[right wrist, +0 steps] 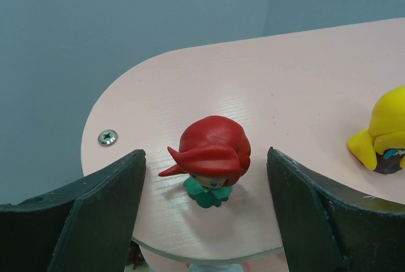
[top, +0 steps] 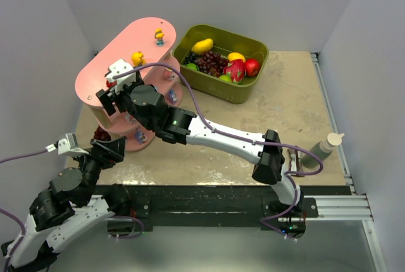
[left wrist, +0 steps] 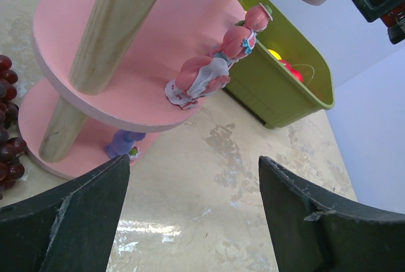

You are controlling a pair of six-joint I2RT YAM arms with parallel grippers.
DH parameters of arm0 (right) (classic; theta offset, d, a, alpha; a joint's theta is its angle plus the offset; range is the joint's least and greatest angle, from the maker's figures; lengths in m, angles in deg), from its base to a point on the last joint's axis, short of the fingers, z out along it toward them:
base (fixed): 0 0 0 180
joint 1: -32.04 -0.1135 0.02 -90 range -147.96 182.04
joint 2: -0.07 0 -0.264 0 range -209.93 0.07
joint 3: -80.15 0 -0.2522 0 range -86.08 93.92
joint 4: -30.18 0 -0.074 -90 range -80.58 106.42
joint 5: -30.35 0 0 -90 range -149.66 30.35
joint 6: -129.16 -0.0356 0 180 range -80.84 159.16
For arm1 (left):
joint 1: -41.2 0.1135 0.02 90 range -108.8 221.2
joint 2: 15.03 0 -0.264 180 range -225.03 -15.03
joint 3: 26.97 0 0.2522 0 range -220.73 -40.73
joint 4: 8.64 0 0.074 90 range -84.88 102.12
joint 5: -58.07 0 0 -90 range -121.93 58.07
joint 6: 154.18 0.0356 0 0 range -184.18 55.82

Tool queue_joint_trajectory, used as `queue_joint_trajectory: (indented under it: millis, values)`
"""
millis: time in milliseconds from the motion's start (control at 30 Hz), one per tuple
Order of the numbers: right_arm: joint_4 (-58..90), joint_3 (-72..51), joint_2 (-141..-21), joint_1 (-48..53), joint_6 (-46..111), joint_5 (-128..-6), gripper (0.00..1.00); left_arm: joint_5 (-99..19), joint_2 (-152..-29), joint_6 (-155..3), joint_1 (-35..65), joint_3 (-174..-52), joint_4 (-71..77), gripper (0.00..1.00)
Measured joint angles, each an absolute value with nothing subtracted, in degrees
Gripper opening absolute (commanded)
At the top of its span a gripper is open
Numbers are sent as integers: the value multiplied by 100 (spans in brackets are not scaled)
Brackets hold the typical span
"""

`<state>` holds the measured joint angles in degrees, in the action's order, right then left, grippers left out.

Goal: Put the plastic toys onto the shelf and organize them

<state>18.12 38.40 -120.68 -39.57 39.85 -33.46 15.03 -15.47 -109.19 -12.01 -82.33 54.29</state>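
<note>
On the shelf (top: 126, 41), toys (left wrist: 199, 79) occupy all tiers, task seemingly near done; right gripper (right wrist: 205, 157) wide around red-haired toy (right wrist: 212, 158), left gripper (left wrist: 194, 164) wide, empty.

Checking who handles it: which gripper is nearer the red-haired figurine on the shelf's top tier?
Right. The right gripper straddles the red-haired figurine with open fingers; the left gripper sits at mid-height beside the shelf.

Matt pink shelf (right wrist: 304, 88) boards, bare wooden posts (left wrist: 114, 25).
</note>
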Motion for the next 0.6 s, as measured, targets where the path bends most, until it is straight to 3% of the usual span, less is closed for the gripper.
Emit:
queue_joint_trajectory:
  millis: [267, 600]
  values:
    - [1860, 3626, -11939, -3957, 3985, -3394, 84, 1503, -1547, -10917, -1201, -8233, 5429, 87]
    - [1906, 2769, -10822, -3957, 3983, -3392, 86, 1505, -1547, -10917, -1201, -8242, 5429, 87]
